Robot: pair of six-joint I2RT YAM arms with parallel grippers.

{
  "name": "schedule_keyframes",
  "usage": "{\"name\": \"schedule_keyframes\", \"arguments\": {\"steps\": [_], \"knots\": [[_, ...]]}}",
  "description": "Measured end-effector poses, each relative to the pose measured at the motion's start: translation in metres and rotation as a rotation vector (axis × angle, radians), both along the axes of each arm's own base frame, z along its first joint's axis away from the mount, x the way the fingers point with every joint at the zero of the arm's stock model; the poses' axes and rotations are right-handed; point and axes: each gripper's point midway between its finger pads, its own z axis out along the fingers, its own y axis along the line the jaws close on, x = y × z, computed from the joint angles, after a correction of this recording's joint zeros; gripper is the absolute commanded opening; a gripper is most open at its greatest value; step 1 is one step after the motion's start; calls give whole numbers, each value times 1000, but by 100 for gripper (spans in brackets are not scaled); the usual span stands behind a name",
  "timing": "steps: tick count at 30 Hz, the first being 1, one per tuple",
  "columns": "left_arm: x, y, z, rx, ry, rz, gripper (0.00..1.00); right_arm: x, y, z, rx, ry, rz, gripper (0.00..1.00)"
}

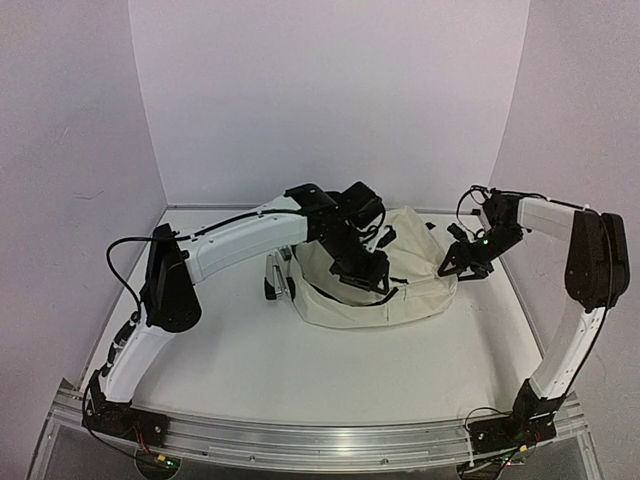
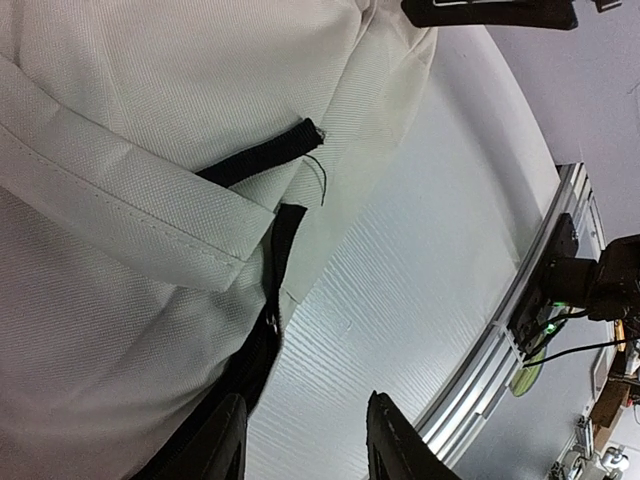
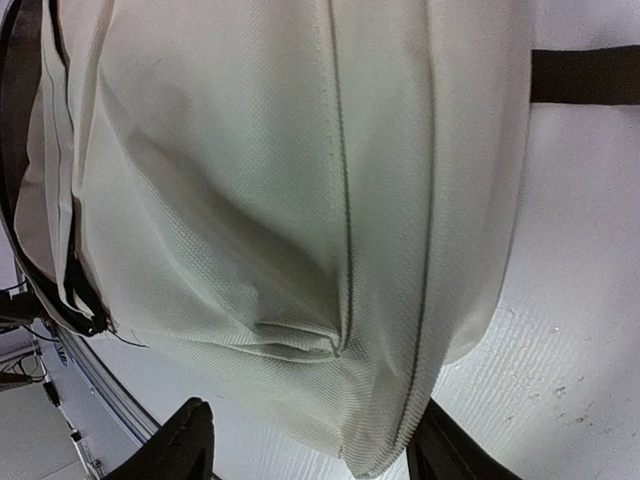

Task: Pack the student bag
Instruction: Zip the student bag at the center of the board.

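The student bag (image 1: 405, 298), cream fabric with black zippers, sits bulging and open at the middle of the table. My left gripper (image 1: 366, 272) hovers over its front left part. In the left wrist view this gripper (image 2: 305, 442) is open, with only table surface between its fingers. One of its fingers (image 2: 215, 445) sits beside the bag's black zipper (image 2: 262, 340). My right gripper (image 1: 461, 263) is at the bag's right edge. In the right wrist view it (image 3: 315, 450) is open, and the bag's (image 3: 250, 150) seamed edge dips between its fingers without being pinched.
A metal rail (image 1: 320, 435) runs along the table's near edge. White walls close in the back and both sides. A black strap (image 3: 585, 75) trails from the bag across the table. A small dark piece (image 1: 272, 282) lies just left of the bag.
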Motion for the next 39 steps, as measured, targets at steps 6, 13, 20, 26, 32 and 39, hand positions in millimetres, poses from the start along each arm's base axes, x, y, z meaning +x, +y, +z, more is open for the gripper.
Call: {"name": "schedule_keyframes", "arguments": {"steps": [6, 13, 20, 26, 32, 39], "knots": [[3, 1, -7, 12, -15, -13, 41, -7, 21, -10, 25, 17, 25, 29], [6, -1, -25, 39, -20, -22, 40, -27, 40, -14, 48, 68, 32, 23], [11, -1, -32, 49, -43, -10, 41, -39, 56, -6, 66, 75, 45, 22], [14, 2, -40, 82, -66, 8, 47, -42, 57, -3, 75, 68, 39, 21], [15, 2, -46, 107, -101, 20, 47, -43, 57, -4, 80, 67, 39, 21], [20, 6, -56, 145, -165, 56, 44, -43, 57, -5, 81, 67, 38, 15]]}}
